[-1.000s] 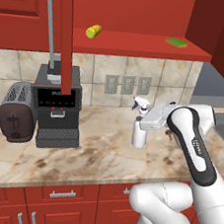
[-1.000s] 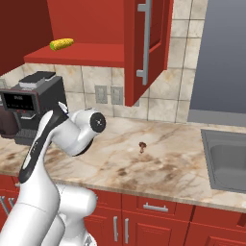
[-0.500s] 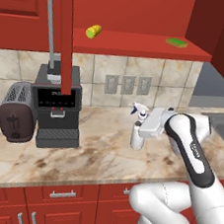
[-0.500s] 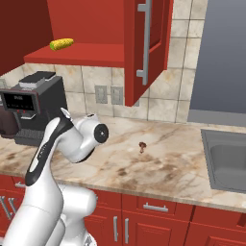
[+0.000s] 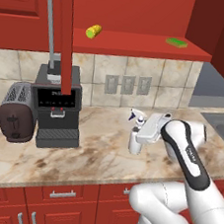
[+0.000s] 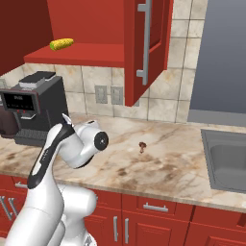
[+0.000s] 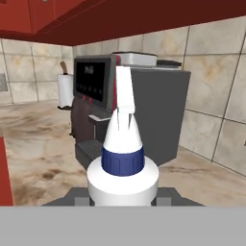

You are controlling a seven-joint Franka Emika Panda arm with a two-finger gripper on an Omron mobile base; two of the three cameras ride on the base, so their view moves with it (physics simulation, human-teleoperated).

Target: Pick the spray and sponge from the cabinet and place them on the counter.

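As before — spray (image 5: pixel 135 140) in hand (image 5: pixel 141 137).

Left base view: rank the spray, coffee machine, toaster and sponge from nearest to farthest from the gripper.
1. spray, between the fingers of the gripper, above the counter.
2. coffee machine, to the left.
3. sponge, above on the cabinet shelf; too close to call with the toaster, far left.

The arm (image 5: pixel 182 202) is glossy white, built of fat rounded segments that swell into bulbous joint housings. A long black strip with small pale lettering, too small to read, runs along the forearm (image 6: pixel 48 153). One round joint cap bears a dark disc with a small light centre. The hand is a boxy white-grey block ending in the gripper (image 5: pixel 136 137).
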